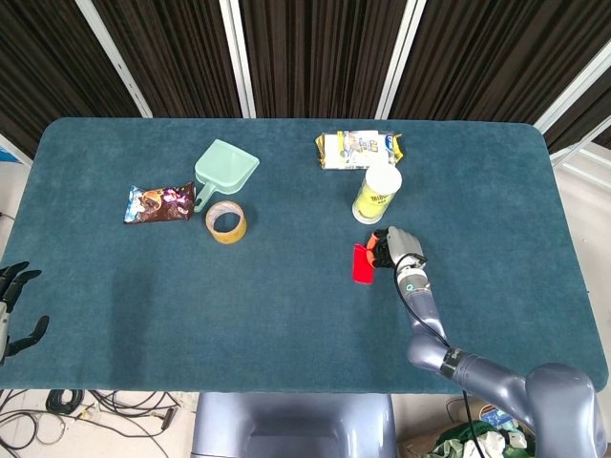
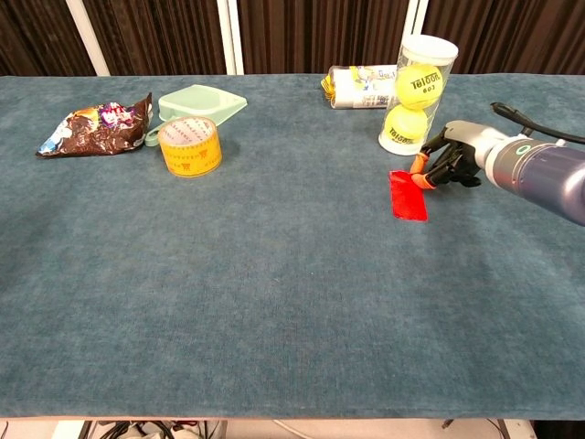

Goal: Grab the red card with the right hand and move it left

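The red card (image 1: 362, 266) (image 2: 409, 196) lies flat on the blue table cloth, right of centre. My right hand (image 1: 395, 247) (image 2: 454, 157) sits just right of it, with its orange-tipped fingers (image 2: 421, 177) curled together on the card's far right corner. I cannot tell whether they pinch the corner or only touch it. My left hand (image 1: 13, 309) hangs off the table's near left edge, holding nothing, with its fingers apart; only the head view shows it.
A tube of tennis balls (image 1: 377, 194) (image 2: 412, 91) stands just behind the right hand, and a yellow snack pack (image 1: 358, 150) lies beyond it. To the left are a yellow tape roll (image 1: 226, 222) (image 2: 190, 146), a green scoop (image 1: 224, 170) and a dark wrapper (image 1: 158, 202).
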